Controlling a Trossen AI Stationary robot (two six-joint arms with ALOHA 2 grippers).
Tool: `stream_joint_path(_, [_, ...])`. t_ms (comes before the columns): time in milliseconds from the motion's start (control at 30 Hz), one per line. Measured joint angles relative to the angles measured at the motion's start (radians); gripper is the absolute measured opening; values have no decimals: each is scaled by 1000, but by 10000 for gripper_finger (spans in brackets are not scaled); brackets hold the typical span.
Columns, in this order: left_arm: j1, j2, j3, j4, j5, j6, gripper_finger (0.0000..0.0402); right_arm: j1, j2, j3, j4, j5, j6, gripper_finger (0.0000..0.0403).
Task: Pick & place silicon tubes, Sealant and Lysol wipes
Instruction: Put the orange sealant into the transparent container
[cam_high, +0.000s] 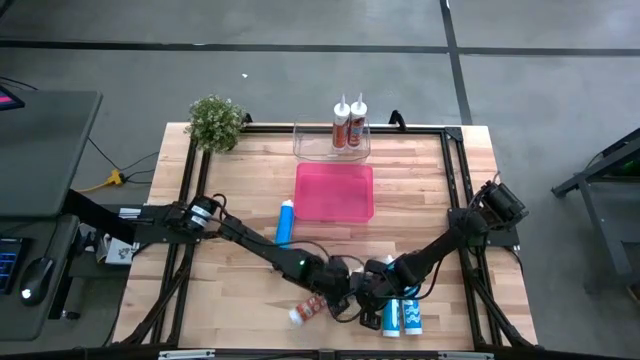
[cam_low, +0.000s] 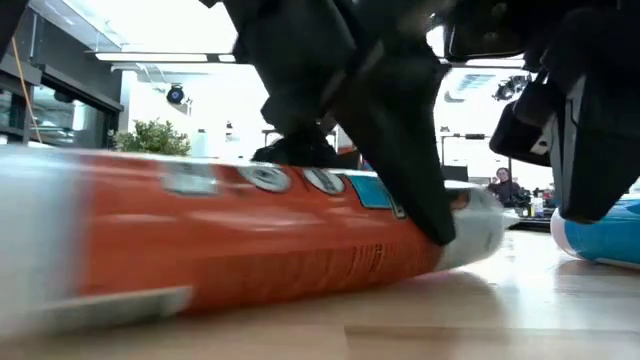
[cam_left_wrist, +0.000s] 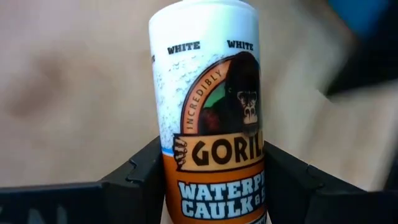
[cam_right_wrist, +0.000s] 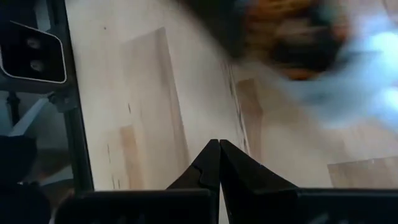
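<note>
Left gripper (cam_high: 325, 298) was clamped around the caulk tube (cam_left_wrist: 211, 124), which lay on the table (cam_high: 240, 280) near the front edge. Right gripper (cam_right_wrist: 219, 149) sat just right of it, fingers pressed together, holding nothing.

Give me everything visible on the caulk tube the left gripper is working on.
The caulk tube is a white and orange cylinder printed with a gorilla, "WHITE" and "WATERPROOF CAULK" lettering. It lies on its side on the wooden table near the front edge, white end outward. The left gripper is shut on its body, one finger on each side.
</note>
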Motion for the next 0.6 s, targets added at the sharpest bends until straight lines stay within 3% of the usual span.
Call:
stream_joint_path(233, [14,2,98,-133,-76,78,186,4,-52,0,-18,-15,34,0])
stream_joint_path(600, [19,-1,247,-180,-149,197,186,4,-309,0,-222,124,77,0])
